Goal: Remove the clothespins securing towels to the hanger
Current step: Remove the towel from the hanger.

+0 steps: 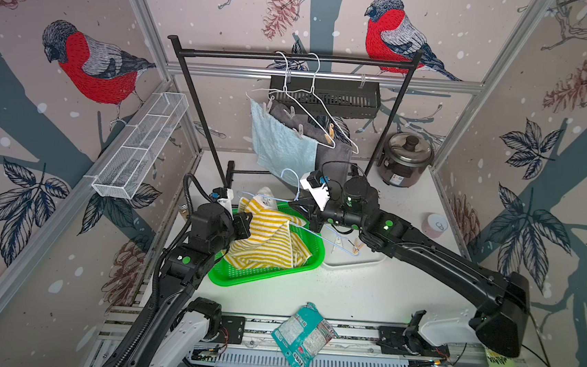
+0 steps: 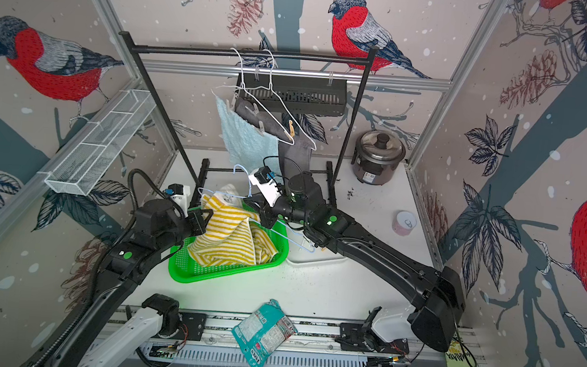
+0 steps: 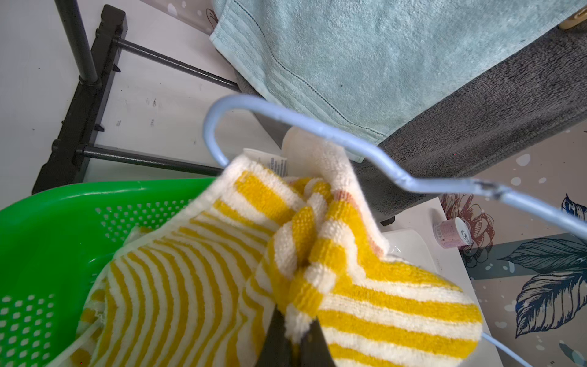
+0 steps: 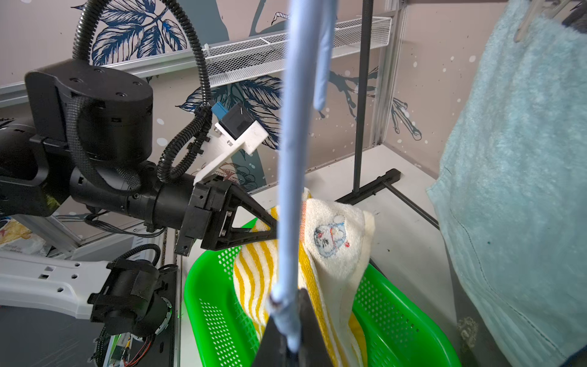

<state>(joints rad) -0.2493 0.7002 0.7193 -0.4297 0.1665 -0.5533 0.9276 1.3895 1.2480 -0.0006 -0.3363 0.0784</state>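
A yellow-and-white striped towel (image 1: pixel 266 239) (image 4: pixel 333 254) drapes over a light blue wire hanger (image 1: pixel 330 241) (image 3: pixel 349 139) above the green basket (image 1: pixel 263 278). My left gripper (image 1: pixel 246 223) (image 3: pixel 297 336) is shut on a fold of this towel. My right gripper (image 1: pixel 312 218) (image 4: pixel 290 333) is shut on the blue hanger's wire. On the black rack (image 1: pixel 294 58), white hangers carry a light blue towel (image 1: pixel 281 144) (image 2: pixel 245 141) and a dark grey towel (image 1: pixel 333 155). They are pinned by a tan clothespin (image 1: pixel 330 137) and grey clothespins (image 1: pixel 299 130). I see no clothespin on the striped towel.
A white tray (image 1: pixel 354 262) right of the basket holds a loose wooden clothespin (image 1: pixel 358 247). A rice cooker (image 1: pixel 406 159) stands at the back right, a pink can (image 1: pixel 435 224) by the right wall. A teal snack packet (image 1: pixel 303 335) lies at the front edge.
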